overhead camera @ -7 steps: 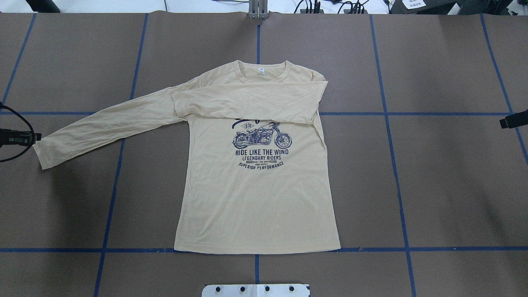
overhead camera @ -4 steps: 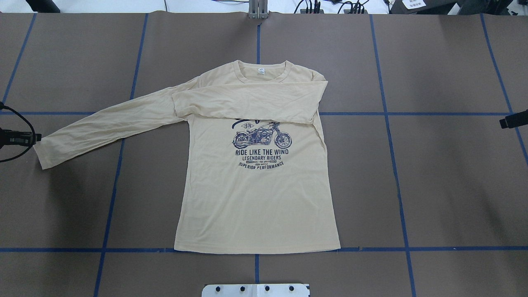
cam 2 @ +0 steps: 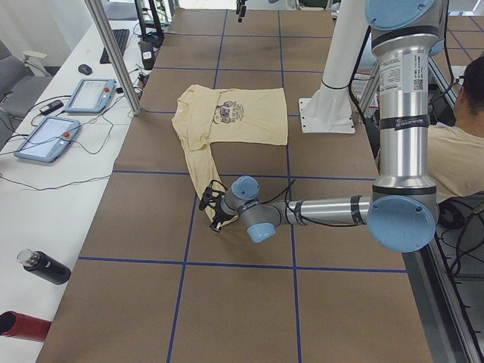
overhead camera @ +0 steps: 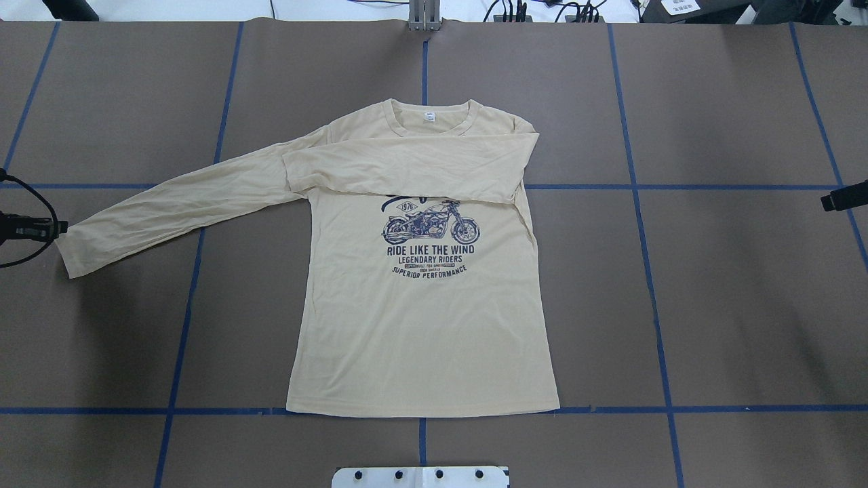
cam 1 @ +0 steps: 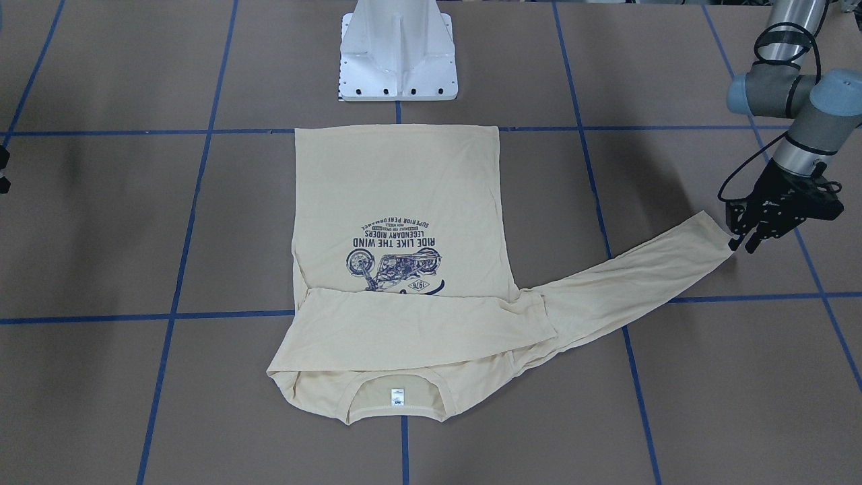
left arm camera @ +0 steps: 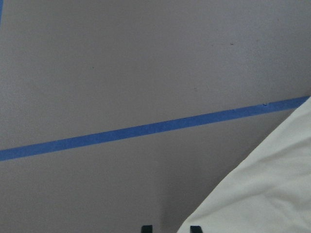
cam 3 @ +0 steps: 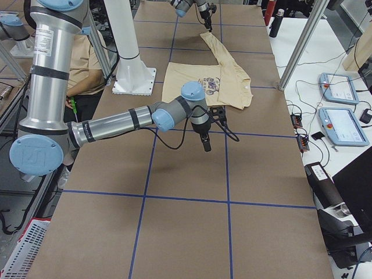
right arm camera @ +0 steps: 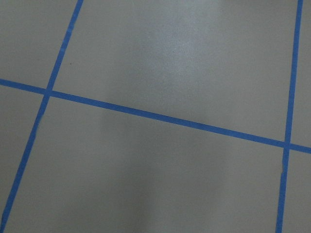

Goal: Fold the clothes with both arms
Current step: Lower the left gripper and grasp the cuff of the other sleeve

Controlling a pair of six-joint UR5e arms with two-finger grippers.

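While the T-shirt (overhead camera: 420,325) lies flat mid-tabletop, print (overhead camera: 430,230) up, the left gripper (cam 1: 741,246) sits low at the end of the stretched sleeve (overhead camera: 176,203). That sleeve runs out twd the robot's left, cuff (overhead camera: 68,247) right at the gripper. Jaws parted: wrist view shows two fingertips (left arm camera: 195,228) w/ a gap, and the cuff's corner comes in at the rim of that gap, not pinched. Bare tabletop (overhead camera: 732,305) all round the cuff, blue tape line (left arm camera: 146,130) just beyond it.

Other sleeve, the folded sleeve (overhead camera: 407,166), lies across the chest, its lower edge covering the top of the print. Its fold edge lines up w/ the body's side seam, more or less. Neck label (overhead camera: 428,116) shows inside the collar, on the far side from the robot. Hem (overhead camera: 420,412) is straight, along a tape line, near the white pedestal base (cam 1: 399,60) but apart from it.

Right gripper (overhead camera: 841,198) hangs well off to the robot's right, above the surface, nothing but brown cover and tape under its cam. Jaws there: can't tell. Lots of free room betw. it and the shirt's near edge, a whole grid square plus.
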